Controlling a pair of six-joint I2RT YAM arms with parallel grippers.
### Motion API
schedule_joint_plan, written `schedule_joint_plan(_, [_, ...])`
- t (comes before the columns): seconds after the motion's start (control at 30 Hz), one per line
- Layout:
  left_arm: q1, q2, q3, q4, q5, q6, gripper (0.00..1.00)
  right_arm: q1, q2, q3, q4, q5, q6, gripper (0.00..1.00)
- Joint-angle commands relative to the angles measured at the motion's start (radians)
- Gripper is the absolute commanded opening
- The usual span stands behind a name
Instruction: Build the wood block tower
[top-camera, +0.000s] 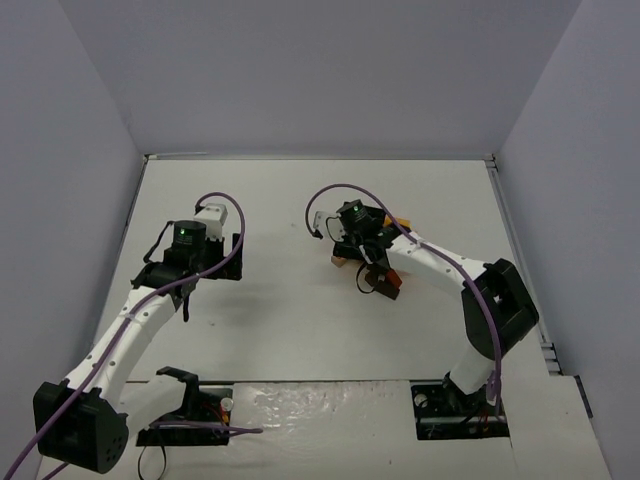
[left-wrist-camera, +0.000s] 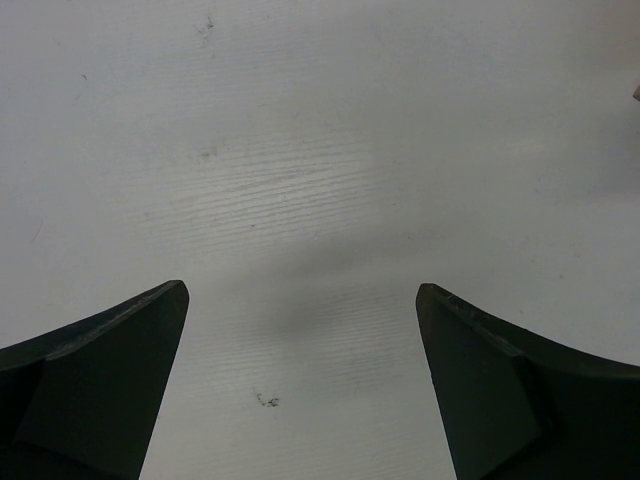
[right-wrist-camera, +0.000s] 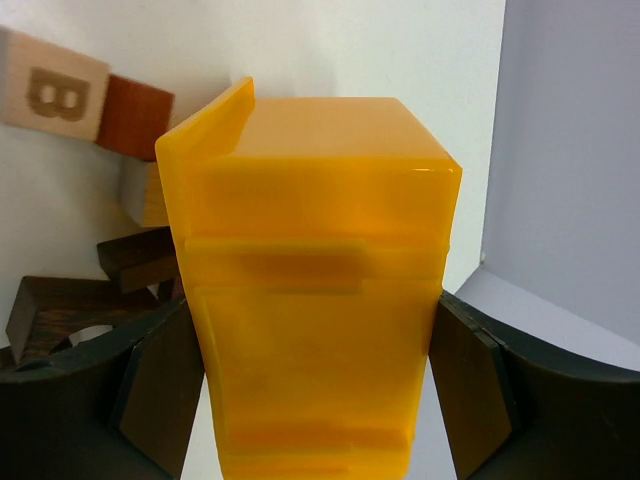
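Gripping glossy yellow plastic bin (right-wrist-camera: 318, 200) | right hand (right-wrist-camera: 312, 340) | grainy wood blocks (right-wrist-camera: 55, 95) beside

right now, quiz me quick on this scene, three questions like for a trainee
1. True or false: the left hand holds a wood block.
2. What is gripped by the right hand? A) yellow bin B) a wooden wedge C) nothing
3. Which letter is printed on the tan block?
Key: 1 false, it is open and empty; 2 A; 3 the letter B.
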Motion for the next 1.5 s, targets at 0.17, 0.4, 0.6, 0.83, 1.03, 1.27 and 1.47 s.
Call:
schedule_joint_plan(0.17, [-0.007,-0.017,0.054,0.028,0.010,-0.011,0.97,-0.307,-0.093,0.207,0.023,-0.169,0.329,0.00])
schedule_joint_plan(0.4, [-0.011,-0.018,0.054,0.023,0.012,-0.011,0.97,-0.701,-0.025,0.309,-0.007,-0.760,0.756,0.00])
schedule_joint_plan(0.6, [-0.017,-0.015,0.057,0.019,0.010,-0.007,0.97,-0.874,0.136,0.334,-0.003,-1.177,0.980,0.00])
schedule_joint_plan(0.83, [-0.020,-0.014,0.060,0.013,0.010,-0.004,0.97,-0.945,0.320,0.342,-0.004,-1.394,1.097,0.03])
schedule_joint_plan(1.03, [-0.020,-0.011,0.061,0.013,0.011,-0.001,0.97,-0.966,0.310,0.355,-0.006,-1.235,1.069,0.50])
schedule_joint_plan(1.27, [-0.020,-0.005,0.063,0.015,0.014,-0.001,0.97,-0.975,0.236,0.375,-0.009,-1.022,1.005,0.96])
schedule_joint_plan(1.47, [-0.020,0.000,0.064,0.014,0.017,-0.001,0.97,-0.966,0.147,0.371,-0.014,-0.817,0.934,1.00])
